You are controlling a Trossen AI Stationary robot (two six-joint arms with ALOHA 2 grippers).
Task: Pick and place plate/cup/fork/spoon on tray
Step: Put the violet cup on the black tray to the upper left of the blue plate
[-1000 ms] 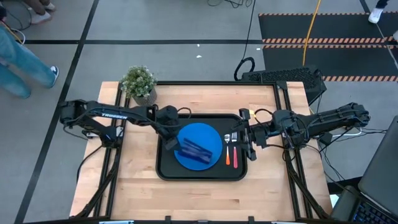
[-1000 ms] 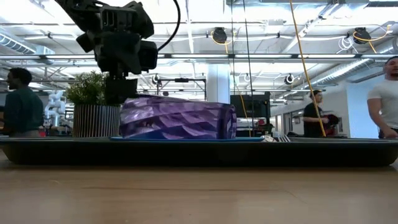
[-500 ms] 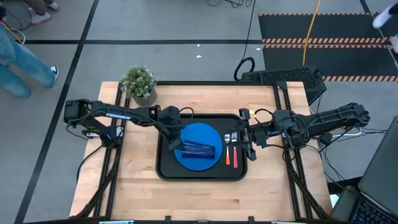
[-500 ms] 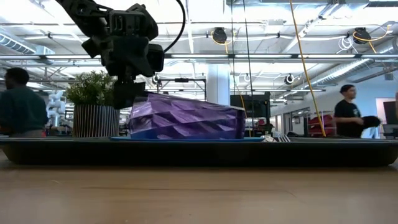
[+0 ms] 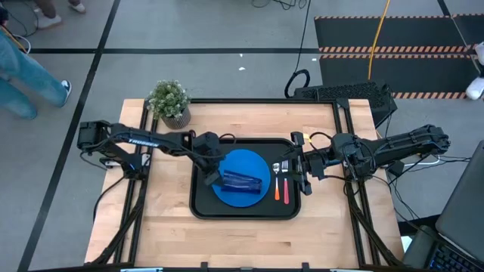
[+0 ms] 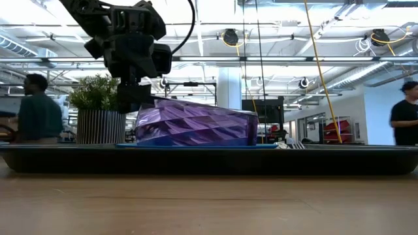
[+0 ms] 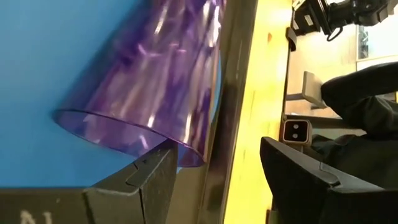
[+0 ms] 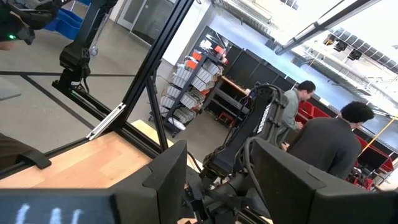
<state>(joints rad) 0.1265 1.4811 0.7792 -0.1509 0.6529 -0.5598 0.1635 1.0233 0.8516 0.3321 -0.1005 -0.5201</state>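
Observation:
The dark purple cup lies on its side on the blue plate, which rests in the black tray. My left gripper is open at the cup's open left end. In the low view it stands just left of the cup. The fork and the spoon lie side by side in the tray's right part. My right gripper is open and empty over the tray's right rim. My left gripper touches the cup's open rim with the tip of one finger; the other finger stands free over the tray's rim. The fingers come slanting down from the table's left. Whether the finger is inside the rim I cannot tell. The cup lies on the plate.
A potted green plant stands at the table's far left, behind the tray. Bare wood lies in front of the tray. People move about in the room behind the table.
My left gripper has gone a little toward the table's right edge against the cup's open end. The cup has slid a little to the right on the plate and turned about, and now lies more nearly along the table's left-right line.

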